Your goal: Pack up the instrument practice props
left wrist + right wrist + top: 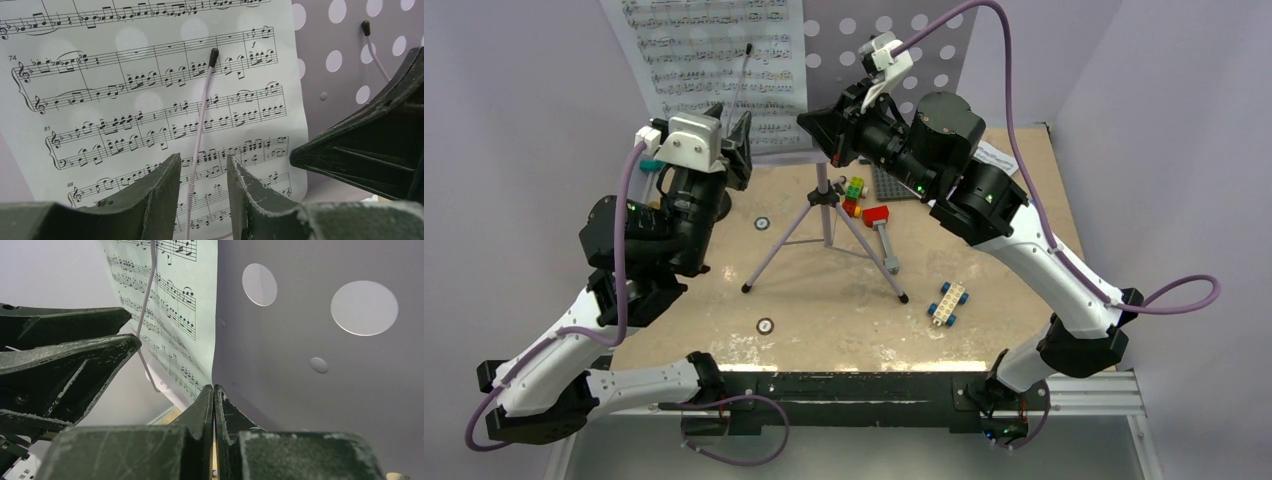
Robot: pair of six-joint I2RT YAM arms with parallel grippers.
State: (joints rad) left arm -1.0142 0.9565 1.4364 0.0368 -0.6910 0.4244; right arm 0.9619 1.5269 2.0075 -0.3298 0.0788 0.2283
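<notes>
The lilac perforated music stand (904, 60) stands on its tripod legs (824, 235) at the back of the table, with a white sheet-music page (714, 60) on its left half. A thin pink holder wire (202, 120) lies over the page (125, 100). My left gripper (204, 162) is open, its fingers either side of that wire and apart from it. My right gripper (214, 387) is shut with its tips at the lower edge of the stand's desk (310, 390), beside the page (185, 315). The top view shows both grippers (739, 140) (819, 130) facing the desk's bottom lip.
A red-headed grey toy hammer (879, 225), coloured bricks (854, 190) and a grey baseplate (889, 182) lie behind the tripod. A wheeled brick car (947, 302) sits front right. Grey walls close in on the left, back and right.
</notes>
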